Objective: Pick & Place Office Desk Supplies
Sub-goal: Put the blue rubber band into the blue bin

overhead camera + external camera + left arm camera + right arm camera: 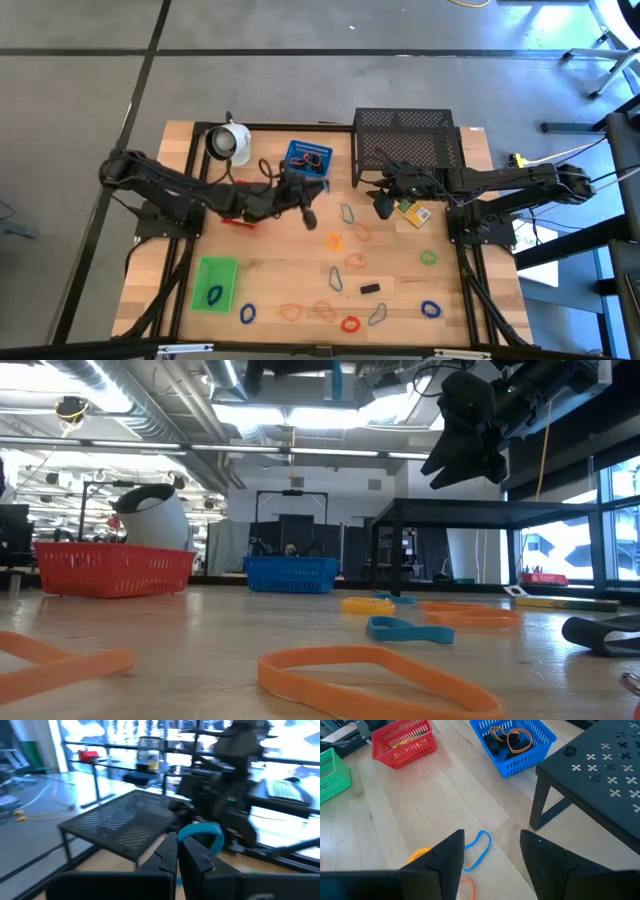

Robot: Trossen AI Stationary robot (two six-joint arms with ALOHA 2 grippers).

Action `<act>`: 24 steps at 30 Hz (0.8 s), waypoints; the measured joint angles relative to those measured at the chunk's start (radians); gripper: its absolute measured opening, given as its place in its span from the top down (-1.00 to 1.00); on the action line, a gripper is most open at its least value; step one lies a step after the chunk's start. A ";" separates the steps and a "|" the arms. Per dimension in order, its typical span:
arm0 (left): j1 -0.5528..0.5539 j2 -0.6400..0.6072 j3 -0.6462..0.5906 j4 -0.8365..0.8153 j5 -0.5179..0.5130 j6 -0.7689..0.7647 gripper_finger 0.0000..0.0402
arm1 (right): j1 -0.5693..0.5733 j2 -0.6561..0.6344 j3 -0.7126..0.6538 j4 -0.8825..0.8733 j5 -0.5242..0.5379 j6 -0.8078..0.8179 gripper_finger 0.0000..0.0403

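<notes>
My left gripper (307, 212) is above the table's middle, just in front of the blue tray (307, 160), shut on a blue band loop (201, 834). The red tray (402, 742) stands on the table, mostly under my left arm in the high view. The green tray (215, 283) sits near left with a blue loop in it. My right gripper (490, 865) hangs open above a blue band (477, 849) lying flat on the table, beside the yellow box (412, 212). Several coloured bands and a black clip (371, 288) lie on the near half. My left gripper pinches the blue band loop at its lower end (181, 837) between its two fingertips. The fingers lie level and point toward the table's right side. The rest of the loop arches free beyond the fingertips, lifted clear of the table.
The black mesh rack (405, 145) stands at the far right, close behind my right gripper. A white round cup (230, 142) sits at the far left. The blue tray holds orange bands and dark clips (510, 737). Bare wood lies between the trays.
</notes>
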 joint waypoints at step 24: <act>0.504 0.045 0.000 -0.520 0.179 -0.386 0.98 | 0.000 0.000 0.000 0.000 0.000 -0.002 0.04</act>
